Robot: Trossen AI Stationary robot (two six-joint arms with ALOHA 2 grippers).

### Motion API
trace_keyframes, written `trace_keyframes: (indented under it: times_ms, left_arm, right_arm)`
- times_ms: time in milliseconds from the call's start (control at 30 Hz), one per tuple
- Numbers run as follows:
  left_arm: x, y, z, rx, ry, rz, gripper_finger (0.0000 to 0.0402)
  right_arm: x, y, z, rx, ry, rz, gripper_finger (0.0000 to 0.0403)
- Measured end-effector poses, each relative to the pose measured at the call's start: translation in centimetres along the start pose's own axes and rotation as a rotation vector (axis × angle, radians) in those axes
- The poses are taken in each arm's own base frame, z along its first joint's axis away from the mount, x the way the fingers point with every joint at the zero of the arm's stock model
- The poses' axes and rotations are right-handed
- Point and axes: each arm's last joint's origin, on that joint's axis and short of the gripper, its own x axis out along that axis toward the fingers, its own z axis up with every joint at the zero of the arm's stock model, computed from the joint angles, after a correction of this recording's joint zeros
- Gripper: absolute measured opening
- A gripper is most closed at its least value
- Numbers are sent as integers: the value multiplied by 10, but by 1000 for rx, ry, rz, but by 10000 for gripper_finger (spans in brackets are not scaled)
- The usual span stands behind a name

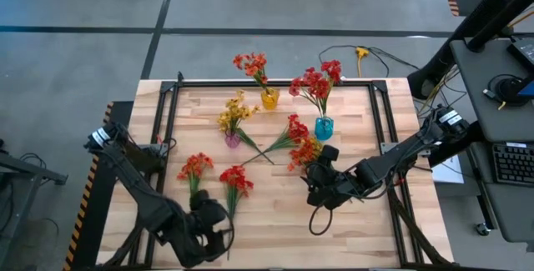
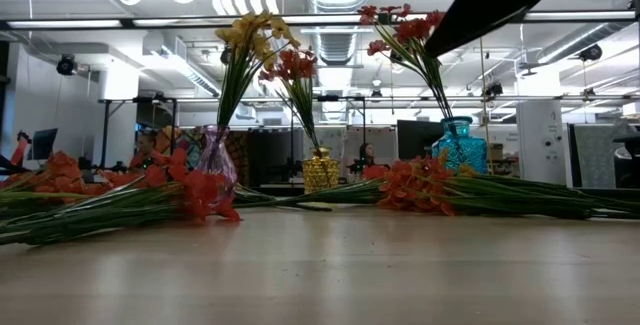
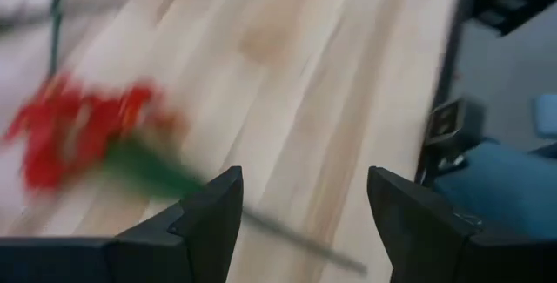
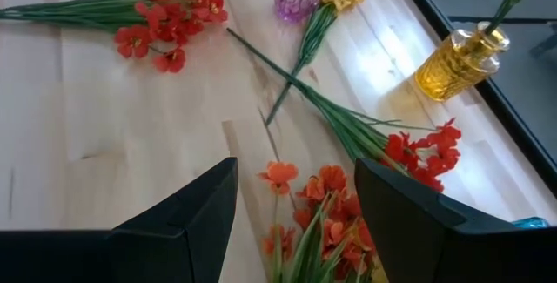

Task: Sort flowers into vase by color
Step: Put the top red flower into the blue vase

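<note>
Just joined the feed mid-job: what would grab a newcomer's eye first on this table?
Three small glass vases at the table's far side: a purple vase with a yellow spray, a yellow vase and a blue vase each with a red spray. Nearer, loose red and orange sprays lie flat on the wood. The right hand hangs open over an orange-red spray; the left hand is open near the front edge.

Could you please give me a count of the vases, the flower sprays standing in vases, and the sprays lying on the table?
Small coloured glass vases (purple, amber, blue): 3
Artificial flower sprays standing in vases: 3
Artificial flower sprays lying flat on the wooden table: at least 5
Total: at least 11
</note>
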Motion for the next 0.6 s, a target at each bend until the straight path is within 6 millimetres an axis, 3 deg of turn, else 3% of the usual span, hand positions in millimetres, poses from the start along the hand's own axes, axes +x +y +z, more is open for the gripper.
trace_keyframes:
  times_ms: [267,600]
  left_arm:
    - [2,5,-11,-114,160,145,229]
    - [13,26,-25,-167,192,256,229]
  right_arm:
    - [0,-1,1,-21,-24,-40,224]
    - [2,-3,1,-19,-22,-46,224]
